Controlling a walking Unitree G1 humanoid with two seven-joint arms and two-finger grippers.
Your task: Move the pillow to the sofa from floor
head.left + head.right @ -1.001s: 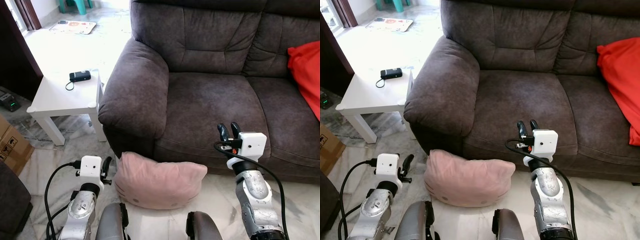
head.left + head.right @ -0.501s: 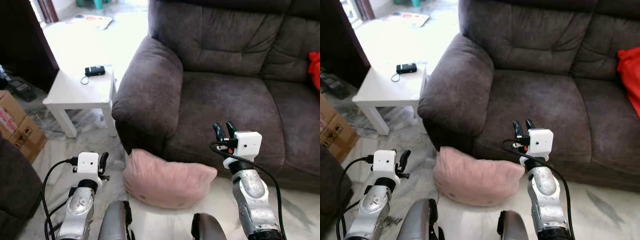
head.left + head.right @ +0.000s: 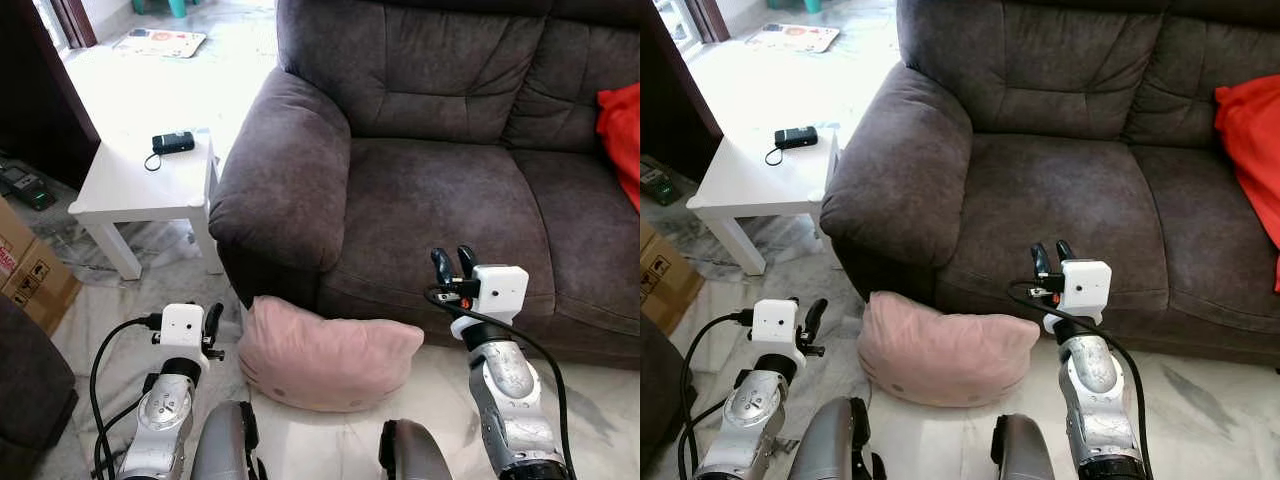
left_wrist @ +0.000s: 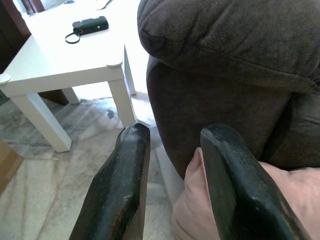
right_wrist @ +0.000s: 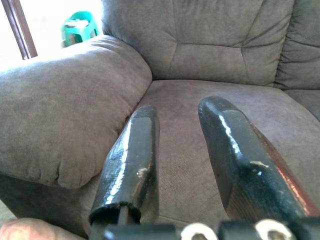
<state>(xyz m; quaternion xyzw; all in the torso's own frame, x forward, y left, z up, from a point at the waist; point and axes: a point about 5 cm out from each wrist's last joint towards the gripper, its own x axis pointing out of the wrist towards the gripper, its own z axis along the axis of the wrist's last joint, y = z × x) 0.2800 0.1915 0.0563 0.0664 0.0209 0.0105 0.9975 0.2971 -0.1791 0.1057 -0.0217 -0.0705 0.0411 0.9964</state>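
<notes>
Marble floor (image 3: 90,330) runs up to the front of the brown sofa (image 3: 420,200), and from my left claw (image 3: 211,325), fingers spread and empty, the pink pillow (image 3: 328,352) lies just to its right on the floor, its long axis along the sofa's base. My right claw (image 3: 451,266) is also spread and empty but sits higher, level with the seat edge above the pillow's right end, so I judge the left arm nearer. Around it, a white desk (image 3: 120,195) carrying a black device (image 3: 172,143) stands left of the armrest, a red cushion (image 3: 620,125) lies far right, and nothing blocks the seat.
</notes>
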